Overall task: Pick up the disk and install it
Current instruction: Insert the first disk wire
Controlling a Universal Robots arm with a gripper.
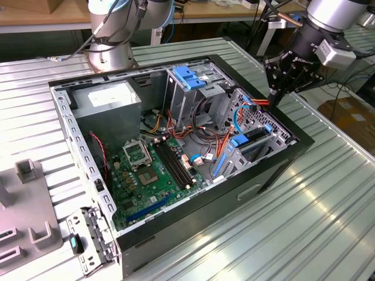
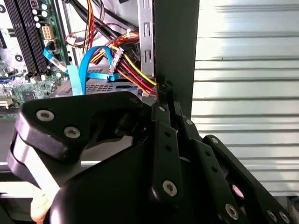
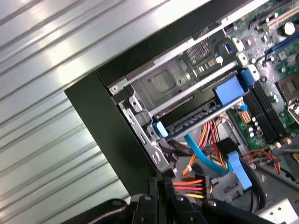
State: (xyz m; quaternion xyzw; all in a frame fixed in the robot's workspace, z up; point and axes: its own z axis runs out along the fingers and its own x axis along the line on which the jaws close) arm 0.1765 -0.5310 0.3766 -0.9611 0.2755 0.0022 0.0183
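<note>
The gripper [image 1: 274, 96] hangs over the open computer case [image 1: 281, 167] at its corner on the exterior view's right, its black fingers [image 2: 163, 121] drawn close together with their tips closed on a bundle of red, orange and yellow wires [image 3: 191, 185]. Just beyond that, the disk [image 3: 198, 119] sits edge-on in the metal drive bay [image 3: 163, 86] with its blue side rails [image 1: 241, 140] showing, near the green motherboard [image 1: 149, 175] and a blue flat cable [image 2: 86, 70].
</note>
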